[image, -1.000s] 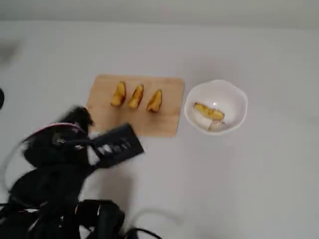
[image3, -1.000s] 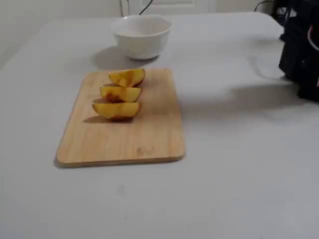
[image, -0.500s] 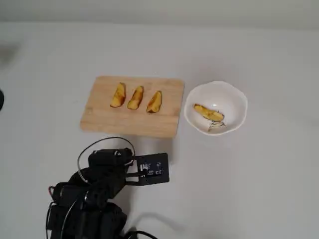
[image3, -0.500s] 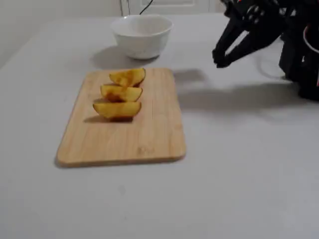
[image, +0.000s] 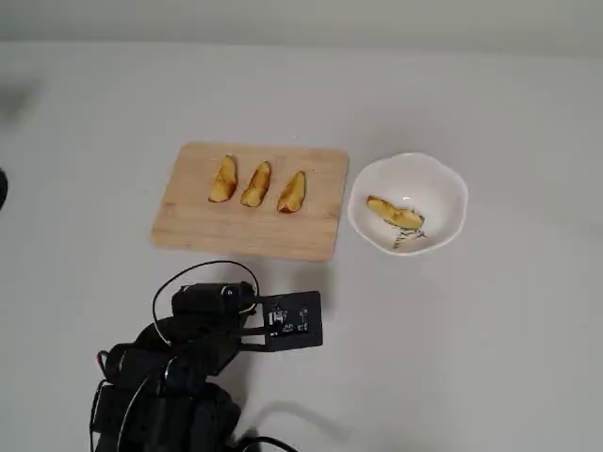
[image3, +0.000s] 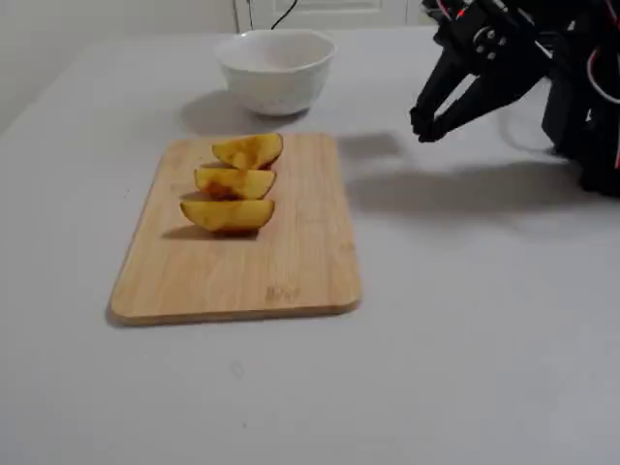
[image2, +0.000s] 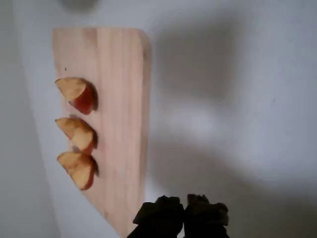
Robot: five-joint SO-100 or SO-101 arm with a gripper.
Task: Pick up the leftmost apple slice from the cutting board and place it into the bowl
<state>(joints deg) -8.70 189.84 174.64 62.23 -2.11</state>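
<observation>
Three golden-yellow apple slices lie in a row on the light-wood cutting board (image: 250, 231). The leftmost apple slice in the overhead view (image: 223, 179) is the nearest in the fixed view (image3: 228, 214) and the lowest in the wrist view (image2: 77, 169). A further slice (image: 396, 214) lies in the white scalloped bowl (image: 443, 179), which stands right of the board. My gripper (image3: 426, 126) is shut and empty, hovering above the table beside the board's long edge, apart from all slices. Its closed fingertips (image2: 171, 213) show at the bottom of the wrist view.
The folded black arm with its cables (image: 179, 377) sits at the table's front left in the overhead view. The board (image3: 242, 281) and the bowl (image3: 276, 82) stand on a plain pale grey table.
</observation>
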